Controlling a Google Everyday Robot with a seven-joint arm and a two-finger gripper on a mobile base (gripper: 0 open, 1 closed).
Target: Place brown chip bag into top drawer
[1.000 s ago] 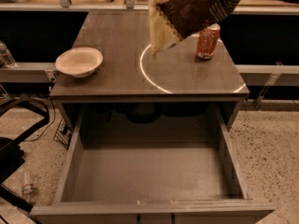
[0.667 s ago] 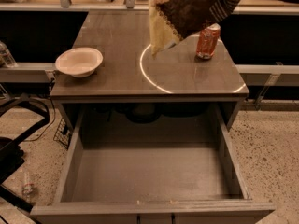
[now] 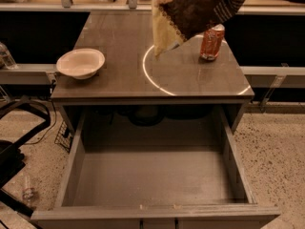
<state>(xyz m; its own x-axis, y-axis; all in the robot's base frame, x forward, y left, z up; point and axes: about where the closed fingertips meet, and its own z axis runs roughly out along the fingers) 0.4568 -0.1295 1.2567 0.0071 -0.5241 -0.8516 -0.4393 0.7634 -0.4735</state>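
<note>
Top drawer (image 3: 152,178): pulled fully open below the front edge of the table, and we see nothing lying on its bottom. The risk is a release made too early, because the bag is not yet over the opening.

Table (image 3: 119,46): the bag hangs above its far half, well apart from the drawer. A drop from here would land on the table and not in the drawer.

Brown chip bag (image 3: 193,8): lifted clear of the table at the top of the camera view, with its pale end pointing down and left. We judge that the loose, crumpled foil could slide out of the hold during the carry forward, or catch the drawer's front panel on the way down.

Gripper (image 3: 233,1): at the top right edge of the view, closed on the upper right part of the bag. The frame cuts it off, so we cannot tell how deep the hold is.

Bowl (image 3: 80,62): at the left of the table, well apart from the bag, so the risk is low.

Soda can (image 3: 211,42): upright just below and to the right of the bag. A low swing of the bag could tip it.
</note>
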